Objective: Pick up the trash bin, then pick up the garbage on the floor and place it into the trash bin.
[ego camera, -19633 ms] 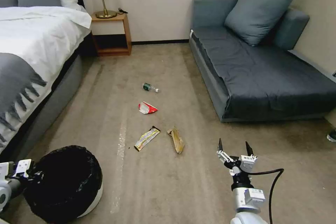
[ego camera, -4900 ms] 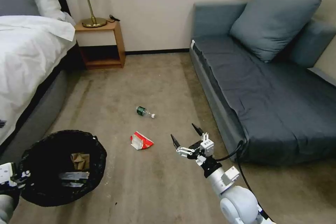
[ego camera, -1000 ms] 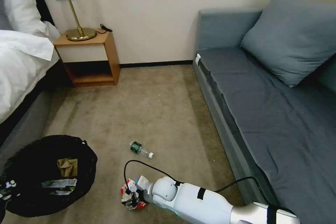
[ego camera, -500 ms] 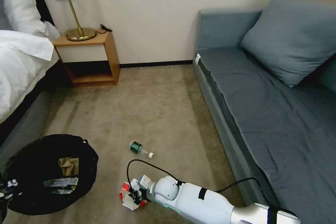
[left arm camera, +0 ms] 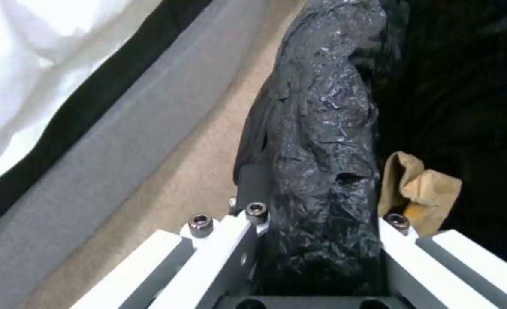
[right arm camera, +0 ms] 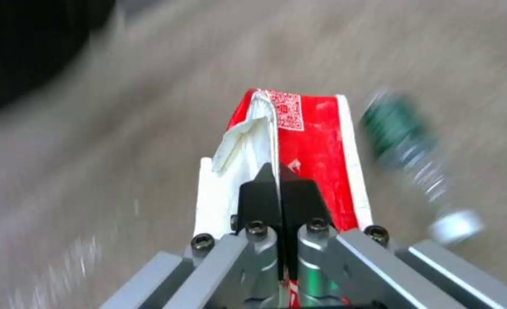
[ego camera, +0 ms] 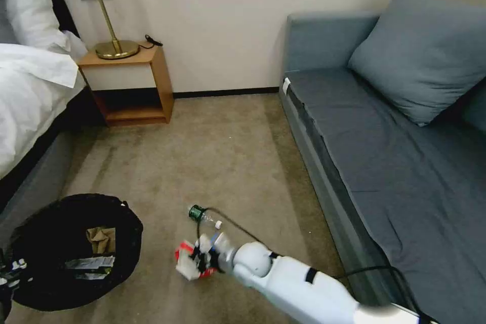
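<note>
The trash bin (ego camera: 30,283), lined with a black bag, hangs low at the left, and my left gripper (ego camera: 9,271) is shut on its rim (left arm camera: 322,141). Inside lie a brown paper bag (ego camera: 101,239) (left arm camera: 422,189) and a long wrapper (ego camera: 88,263). My right gripper (ego camera: 198,260) (right arm camera: 279,189) is shut on the red-and-white crumpled packet (ego camera: 185,267) (right arm camera: 316,141), held just above the carpet to the right of the bin. The clear bottle (ego camera: 203,216) (right arm camera: 408,141), with green label and white cap, lies on the floor just beyond the packet.
A bed (ego camera: 30,101) runs along the left, with a wooden nightstand (ego camera: 129,81) and a brass lamp (ego camera: 114,48) at the wall. A grey sofa (ego camera: 385,152) fills the right side. Open carpet (ego camera: 217,157) lies between them.
My right gripper has shut on the red-and-white packet. The bin and left gripper have barely shifted.
</note>
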Robot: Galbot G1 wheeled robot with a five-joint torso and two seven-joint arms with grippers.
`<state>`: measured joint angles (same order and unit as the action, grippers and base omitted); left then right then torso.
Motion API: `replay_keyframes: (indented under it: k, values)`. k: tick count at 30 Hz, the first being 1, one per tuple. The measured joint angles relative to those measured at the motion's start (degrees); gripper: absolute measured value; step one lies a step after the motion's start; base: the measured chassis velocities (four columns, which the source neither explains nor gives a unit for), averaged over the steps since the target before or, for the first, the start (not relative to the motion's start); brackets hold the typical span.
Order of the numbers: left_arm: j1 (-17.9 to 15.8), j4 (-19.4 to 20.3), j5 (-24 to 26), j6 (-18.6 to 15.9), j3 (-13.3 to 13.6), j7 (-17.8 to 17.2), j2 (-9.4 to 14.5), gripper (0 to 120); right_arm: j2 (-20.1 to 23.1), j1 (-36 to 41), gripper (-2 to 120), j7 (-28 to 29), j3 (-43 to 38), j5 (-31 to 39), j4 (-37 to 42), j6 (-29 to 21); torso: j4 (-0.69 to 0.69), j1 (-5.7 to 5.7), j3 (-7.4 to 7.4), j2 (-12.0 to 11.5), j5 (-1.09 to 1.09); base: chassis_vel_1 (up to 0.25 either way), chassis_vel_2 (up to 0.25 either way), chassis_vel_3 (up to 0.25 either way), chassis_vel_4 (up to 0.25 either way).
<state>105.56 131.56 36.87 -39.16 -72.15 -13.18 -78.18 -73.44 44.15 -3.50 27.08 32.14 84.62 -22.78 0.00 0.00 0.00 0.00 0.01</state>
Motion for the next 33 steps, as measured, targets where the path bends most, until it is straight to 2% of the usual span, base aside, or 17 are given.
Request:
replay_keyframes:
  k: [1,4,6,8,13,15,20,21,25,26,30,33]
  values:
    - [0.00,0.00,0.00,0.00,0.00,0.00,0.00,2,0.00,0.00,0,0.00,0.00,0.00,0.00,0.00,0.00,0.00,0.00,0.00,0.00,0.000,0.000,0.000,0.000]
    - [-0.18,-0.08,0.05,-0.03,0.54,-0.02,0.05,2,2.18,1.18,0,2.80,-4.97,3.61,7.80,0.06,-0.01,0.00,0.00,0.00,0.00,0.000,0.000,0.000,0.000]
    - [-0.21,-0.08,0.05,-0.03,0.61,-0.02,0.08,2,2.35,1.19,0,3.05,-5.33,4.03,8.60,0.13,-0.01,0.00,0.00,0.00,0.00,0.000,0.000,0.000,0.000]
    - [-0.56,-0.08,0.05,-0.14,0.84,-0.04,0.25,2,3.04,0.68,0,4.34,-6.95,7.50,13.77,1.76,-0.01,0.00,0.00,0.00,0.00,0.000,0.000,0.000,0.000]
    - [-0.32,-0.04,0.12,-0.25,0.84,-0.04,0.38,2,1.93,-1.29,0,4.28,-6.31,10.77,17.97,5.50,0.00,0.00,0.00,0.00,0.00,0.000,0.000,0.000,0.000]
    - [-0.13,0.05,0.22,-0.30,0.80,-0.04,0.40,2,0.36,-3.36,0,3.42,-3.74,11.66,19.50,8.48,0.00,0.00,0.00,0.00,0.00,0.000,0.000,0.000,0.000]
    - [-0.15,0.28,0.38,-0.49,0.78,-0.02,0.35,2,-3.45,-7.99,0,2.29,2.90,13.20,19.40,11.86,0.01,0.00,0.00,0.00,-0.01,0.000,0.000,0.000,0.000]
    - [-0.15,0.28,0.38,-0.49,0.78,-0.02,0.35,2,-3.45,-7.99,0,2.29,2.90,13.20,19.40,11.86,0.01,0.00,0.00,0.00,-0.01,0.000,0.000,0.000,0.000]
    - [-0.22,0.47,0.52,-0.66,0.90,-0.01,-0.06,2,-9.36,-11.24,0,2.11,8.66,15.23,15.82,13.23,0.02,0.01,0.00,0.00,-0.02,0.000,0.000,0.000,0.000]
    - [-0.22,0.47,0.52,-0.66,0.90,-0.01,-0.06,2,-9.36,-11.24,0,2.11,8.66,15.23,15.82,13.23,0.02,0.01,0.00,0.00,-0.02,0.000,0.000,0.000,0.000]
    - [-0.16,0.47,0.58,-0.66,0.91,0.00,-0.33,2,-14.68,-12.42,0,2.90,10.67,18.69,11.86,13.37,0.02,0.00,0.00,0.00,-0.02,0.000,0.000,0.000,0.000]
    - [-0.13,0.53,0.68,-0.67,0.91,0.03,-0.37,2,-15.92,-12.57,0,3.16,11.42,19.17,10.45,13.37,0.01,0.00,0.00,0.00,-0.02,0.000,0.000,0.000,0.000]
